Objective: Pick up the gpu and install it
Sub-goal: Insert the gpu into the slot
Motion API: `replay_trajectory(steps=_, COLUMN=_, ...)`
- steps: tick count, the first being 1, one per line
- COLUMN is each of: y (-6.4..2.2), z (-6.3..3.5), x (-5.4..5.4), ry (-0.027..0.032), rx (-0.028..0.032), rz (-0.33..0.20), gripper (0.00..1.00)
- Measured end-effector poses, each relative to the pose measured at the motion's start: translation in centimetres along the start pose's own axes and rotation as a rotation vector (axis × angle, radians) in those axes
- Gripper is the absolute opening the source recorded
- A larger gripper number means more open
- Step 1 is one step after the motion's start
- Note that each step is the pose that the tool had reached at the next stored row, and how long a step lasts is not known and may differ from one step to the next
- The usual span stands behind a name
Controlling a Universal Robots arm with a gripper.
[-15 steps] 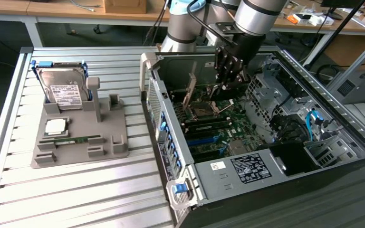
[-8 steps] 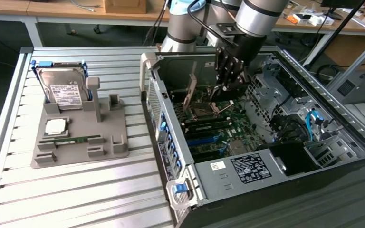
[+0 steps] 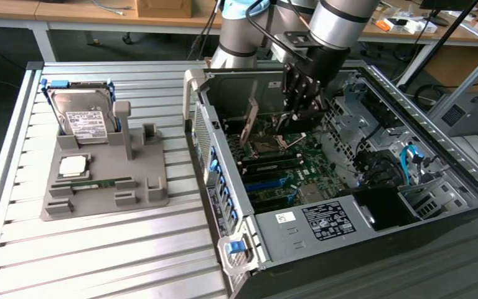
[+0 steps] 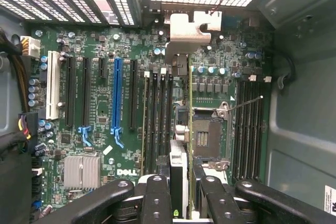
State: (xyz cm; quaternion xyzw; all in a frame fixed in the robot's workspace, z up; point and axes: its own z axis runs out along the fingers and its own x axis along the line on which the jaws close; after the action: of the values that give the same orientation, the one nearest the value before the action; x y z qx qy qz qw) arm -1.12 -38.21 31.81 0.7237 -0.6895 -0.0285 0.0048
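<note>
The gpu (image 4: 181, 103) appears edge-on in the wrist view, a thin dark card with a silver end bracket (image 4: 190, 27) at its far end. My gripper (image 4: 182, 203) is shut on it, a black finger (image 4: 157, 198) on each side of the card. In the exterior view the gripper (image 3: 301, 112) reaches down into the open computer case (image 3: 222, 156). It holds the gpu (image 3: 254, 118) upright above the motherboard (image 3: 285, 168), bracket toward the case's rear wall. The card hangs over the board near the black slots (image 4: 157, 114), beside the CPU socket. I cannot tell whether it touches a slot.
On the exterior view's left, a grey fixture tray (image 3: 152, 190) on the slatted table holds an upright hard drive (image 3: 85, 118), a small memory stick (image 3: 94, 184) and a square chip (image 3: 74, 165). Drive cages and blue cables (image 3: 409, 159) line the case's right side.
</note>
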Motion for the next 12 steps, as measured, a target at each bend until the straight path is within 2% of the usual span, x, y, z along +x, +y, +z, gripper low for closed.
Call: replay_trajectory(steps=12, y=0.01, z=0.07, x=0.40, ry=0.0002, rx=-0.0001, rz=-0.002, gripper=0.27)
